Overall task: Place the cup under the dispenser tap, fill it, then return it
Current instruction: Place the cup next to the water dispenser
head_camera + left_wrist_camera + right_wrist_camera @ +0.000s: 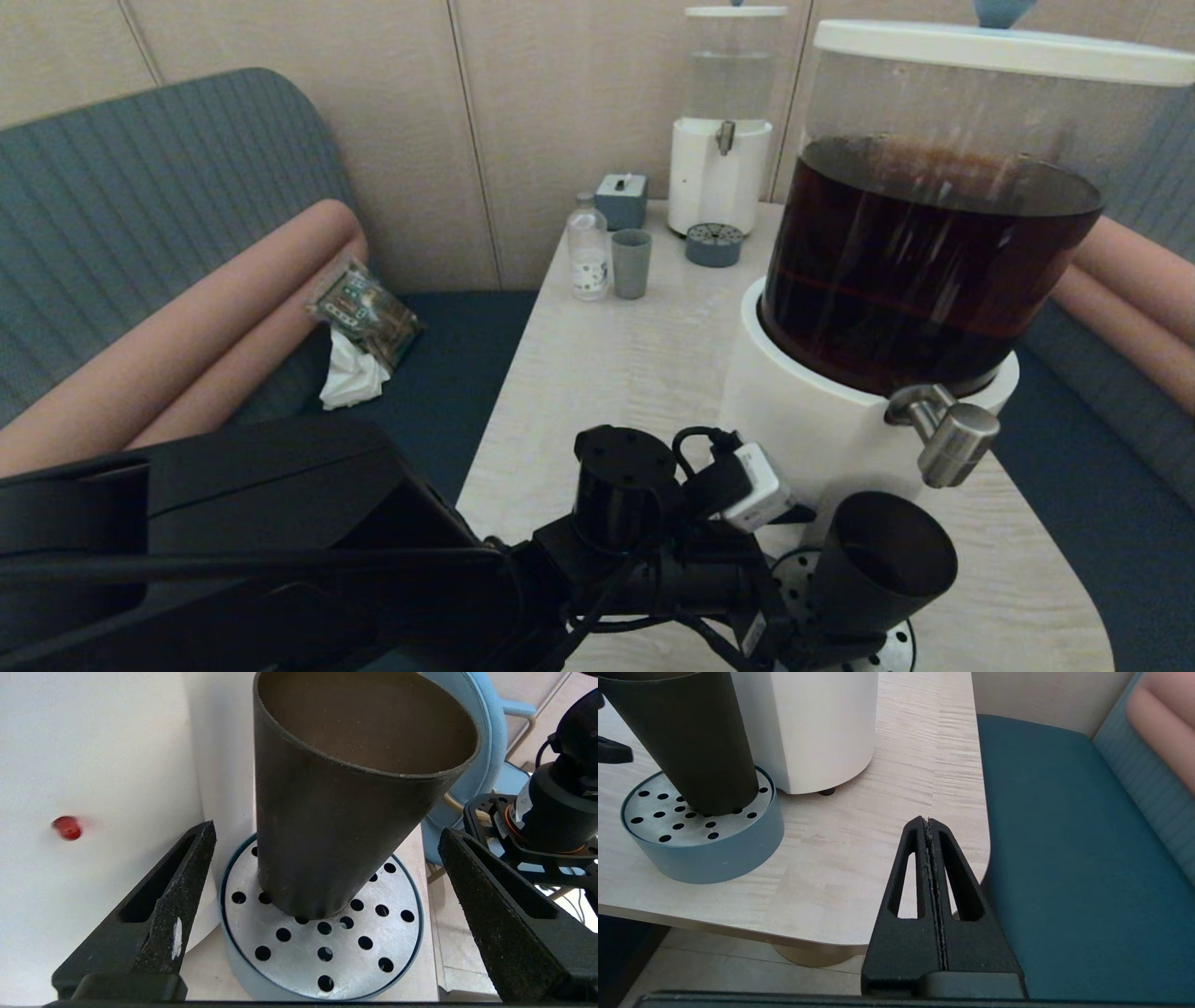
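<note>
Head view shows the cup standing on the round drip tray below the tap, near the table's front edge. Left claw straddles the cup with fingers wide apart, clear gaps either side. Right claw hangs pressed together beyond the table's corner

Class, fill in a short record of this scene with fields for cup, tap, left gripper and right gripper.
cup: black cup stands on the perforated drip tray, empty as far as visible
tap: dispenser tap above the cup
left gripper: left gripper open, fingers either side of the cup, not touching
right gripper: right gripper shut, parked off the table edge
</note>
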Available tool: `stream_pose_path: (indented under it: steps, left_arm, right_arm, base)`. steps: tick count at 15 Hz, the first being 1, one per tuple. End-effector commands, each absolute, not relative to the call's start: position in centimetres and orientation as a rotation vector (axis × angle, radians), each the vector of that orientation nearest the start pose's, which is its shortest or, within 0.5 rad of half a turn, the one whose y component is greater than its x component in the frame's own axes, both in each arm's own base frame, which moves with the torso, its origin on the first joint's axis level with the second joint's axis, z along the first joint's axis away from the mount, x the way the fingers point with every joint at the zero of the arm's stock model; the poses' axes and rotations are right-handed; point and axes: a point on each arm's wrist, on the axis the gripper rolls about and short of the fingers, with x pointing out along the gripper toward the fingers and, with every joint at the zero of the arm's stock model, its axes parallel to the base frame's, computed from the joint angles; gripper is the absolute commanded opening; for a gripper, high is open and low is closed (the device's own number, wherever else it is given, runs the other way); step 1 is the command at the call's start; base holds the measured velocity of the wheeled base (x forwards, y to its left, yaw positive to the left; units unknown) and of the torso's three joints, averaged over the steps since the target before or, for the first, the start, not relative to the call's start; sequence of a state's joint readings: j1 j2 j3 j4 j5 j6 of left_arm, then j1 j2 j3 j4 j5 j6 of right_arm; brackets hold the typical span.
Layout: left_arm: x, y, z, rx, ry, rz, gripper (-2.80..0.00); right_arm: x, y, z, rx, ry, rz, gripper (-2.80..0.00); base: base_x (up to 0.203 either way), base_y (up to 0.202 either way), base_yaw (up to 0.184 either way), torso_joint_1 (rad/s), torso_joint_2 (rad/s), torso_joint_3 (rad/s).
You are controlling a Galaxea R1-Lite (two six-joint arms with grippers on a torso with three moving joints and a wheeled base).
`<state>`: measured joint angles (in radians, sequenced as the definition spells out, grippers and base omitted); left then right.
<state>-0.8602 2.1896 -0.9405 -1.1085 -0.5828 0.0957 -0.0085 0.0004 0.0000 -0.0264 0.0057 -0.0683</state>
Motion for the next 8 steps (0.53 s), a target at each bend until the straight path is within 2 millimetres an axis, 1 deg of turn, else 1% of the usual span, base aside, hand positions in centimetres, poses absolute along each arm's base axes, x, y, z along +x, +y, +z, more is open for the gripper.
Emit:
stream_pose_path:
  steps: [1, 8]
  left_arm:
    - [25.34, -31.26, 9.02, 0.098, 0.063, -1.443, 0.00]
    - [25.87, -32.01, 8.53, 0.098, 0.061, -1.422, 0.00]
  right_arm:
    - [-2.21, 0.03, 7.56, -0.069, -0.017, -0.004, -2.80]
    - [-2.21, 0.03, 7.58, -0.069, -0.018, -0.003, -2.80]
  base:
    - [0.000, 0.000, 0.000, 0.000, 0.00, 0.000]
    - [0.000, 0.000, 0.000, 0.000, 0.00, 0.000]
